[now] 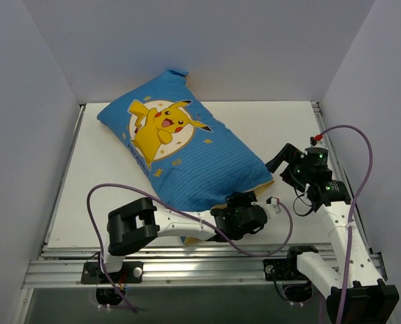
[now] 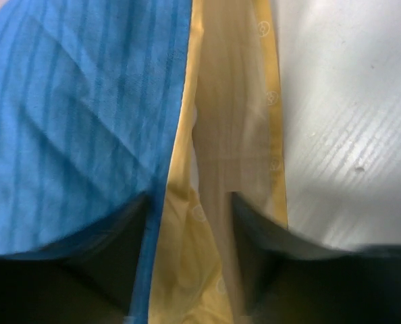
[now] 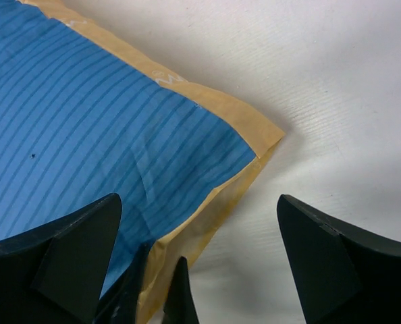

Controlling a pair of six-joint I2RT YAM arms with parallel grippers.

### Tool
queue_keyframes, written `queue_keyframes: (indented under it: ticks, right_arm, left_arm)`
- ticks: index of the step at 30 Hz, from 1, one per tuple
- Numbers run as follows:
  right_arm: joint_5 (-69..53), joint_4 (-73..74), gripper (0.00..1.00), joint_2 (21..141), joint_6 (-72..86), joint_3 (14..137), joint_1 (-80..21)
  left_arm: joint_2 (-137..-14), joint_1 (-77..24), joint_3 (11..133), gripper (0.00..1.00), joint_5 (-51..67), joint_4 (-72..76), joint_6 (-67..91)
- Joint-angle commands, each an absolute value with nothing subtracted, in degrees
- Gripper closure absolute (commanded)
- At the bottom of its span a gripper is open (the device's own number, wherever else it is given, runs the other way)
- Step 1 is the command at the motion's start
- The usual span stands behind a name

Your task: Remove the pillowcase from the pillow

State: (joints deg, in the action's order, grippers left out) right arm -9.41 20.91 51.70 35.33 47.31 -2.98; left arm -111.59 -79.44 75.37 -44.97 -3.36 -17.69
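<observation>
The left hand [image 2: 190, 202] has its 2 fingers about half open and closing, with the yellow hem [image 2: 273, 115] of the pillowcase [image 1: 187, 155] filling the gap between them. The folds run taut away from the fingers, but I judge it still closing around that hem, not yet clamped, at the cover's near, open end. A paler strip lies beside the yellow; whether that is lining or the pillow itself cannot be told.

The right hand [image 3: 197, 202] is spread wide and holds nothing. It hangs just above the cover's near-right corner, where blue stripes meet the yellow border, with bare surface [image 3: 335, 81] to its right.

Outward from both hands, the cover lies slantwise on the surface, running from the far left, where its printed character sits, to the near right. It is plump except at the slack, flat near-right corner and open end, so the pillow sits wholly inside and out of sight.

The step in hand looks like securing the mouth of the cover; no stripping has begun. Next, the right hand would need to drop and pinch the corner or pin the filling. The left hand could then draw the hem toward the far left, peeling fabric back over the cushion. A grip on only 1 layer matters, or the pillow will drag along.
</observation>
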Motion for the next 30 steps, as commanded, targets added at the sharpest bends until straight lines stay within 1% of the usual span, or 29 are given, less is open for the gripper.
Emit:
queue_keyframes:
  ticks: [1, 3, 4, 6, 7, 10, 14, 18, 19, 21, 22, 27, 30]
  right_arm:
    - [-11.60, 21.97, 0.06, 50.28, 33.75, 46.50, -2.55]
    - [-11.51, 22.23, 0.06, 49.84, 33.23, 46.49, -2.46]
    - [-11.43, 22.41, 0.07, 49.66, 32.96, 46.49, -2.46]
    - [-11.69, 22.59, 0.08, 49.13, 32.44, 46.41, -2.46]
    - [-11.78, 22.94, 0.10, 49.04, 32.17, 46.41, -2.46]
    - [-13.27, 23.46, 0.14, 47.99, 31.38, 46.32, -2.46]
    - [-14.68, 25.48, 0.18, 45.88, 29.97, 46.23, -2.37]
    - [-19.84, 26.63, 0.21, 42.81, 28.74, 45.00, -2.46]
    - [-20.65, 26.80, 0.24, 42.37, 28.83, 44.56, -2.46]
    - [-22.49, 26.81, 0.26, 41.31, 28.56, 42.81, -2.55]
    - [-23.89, 26.72, 0.31, 40.96, 28.56, 42.11, -2.55]
    - [-28.21, 24.27, 0.48, 38.67, 30.49, 37.80, -2.64]
    - [-31.28, 19.63, 0.48, 38.41, 33.64, 33.95, -2.81]
  left_arm:
    - [-112.94, -77.79, 77.25, 0.50, -47.11, 1.76, -19.07]
    - [-112.85, -76.56, 77.43, 0.63, -47.02, 1.67, -19.16]
    - [-112.59, -76.20, 77.61, 0.79, -47.02, 1.58, -19.16]
    - [-111.62, -75.15, 78.13, 0.94, -47.37, 1.06, -19.07]
    - [-111.27, -74.97, 78.57, 0.97, -47.55, 0.79, -19.25]
    - [-109.34, -74.71, 81.91, 0.98, -48.87, -3.95, -19.34]
    - [-103.82, -73.92, 84.81, 0.98, -44.40, -7.55, -17.06]
    - [-103.09, -71.64, 91.65, 0.98, -40.44, -15.45, -12.93]
    - [-103.36, -70.93, 94.63, 0.98, -39.73, -18.34, -11.88]
    - [-103.62, -70.49, 97.11, 0.98, -39.20, -20.03, -11.43]
    - [-103.80, -70.23, 99.29, 0.98, -38.16, -21.61, -11.08]
    - [-105.03, -68.47, 103.53, 0.98, -38.41, -24.87, -10.73]
    - [-104.77, -67.76, 104.33, 0.98, -37.53, -25.93, -10.20]
